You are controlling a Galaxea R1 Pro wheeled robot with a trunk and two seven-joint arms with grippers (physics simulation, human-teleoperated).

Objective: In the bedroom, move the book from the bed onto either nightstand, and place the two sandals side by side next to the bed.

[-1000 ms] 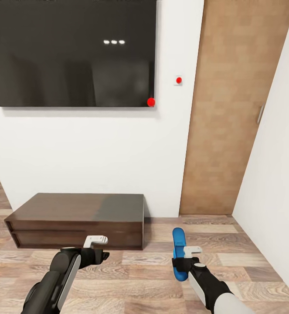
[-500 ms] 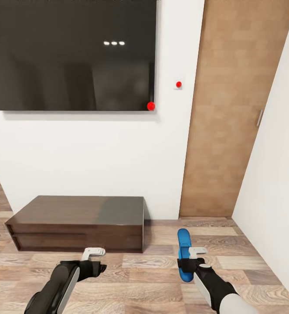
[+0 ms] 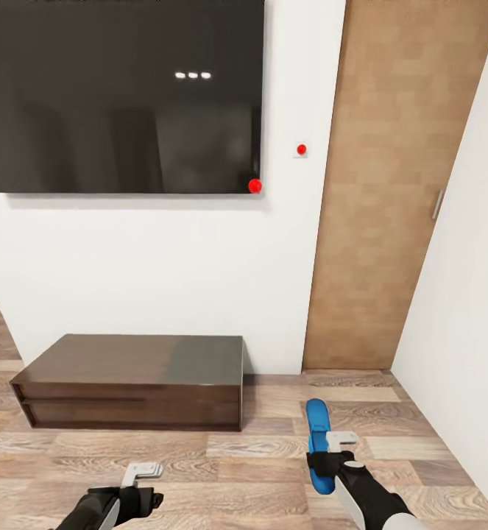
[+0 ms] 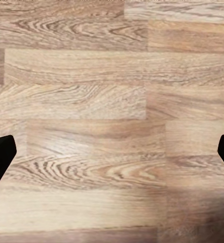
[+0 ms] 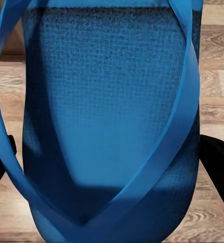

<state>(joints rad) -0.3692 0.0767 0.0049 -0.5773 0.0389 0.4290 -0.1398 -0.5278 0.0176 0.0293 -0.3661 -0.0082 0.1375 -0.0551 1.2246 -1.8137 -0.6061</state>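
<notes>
Facing a white wall (image 3: 163, 272) with a dark TV panel (image 3: 118, 96) above a long low dark cabinet (image 3: 133, 383) and a wooden door (image 3: 391, 191) at the side; plank floor (image 3: 221, 471) below. Right gripper (image 3: 326, 462) clamped on one blue sandal (image 3: 319, 445), grasped near mid-length with the sole pointing away from the robot and carried clear of the floor, presumably so it rides steady during transit. In the right wrist view, blue sole and crossing straps (image 5: 107, 126) lying between the dark fingers (image 5: 218, 162), one at each edge. Left gripper (image 3: 142, 480) carrying nothing, held low and forward; in the left wrist view, finger tips (image 4: 0, 157) set wide apart with bare planks between, so spread and free for a later pickup. Bed, book, nightstands and second sandal somewhere outside the present field; locations unknown. Judged stage: transport leg, one sandal in hand, robot not yet oriented toward the bedside. Likely next need: turning the base toward the bed before lowering the sandal.
</notes>
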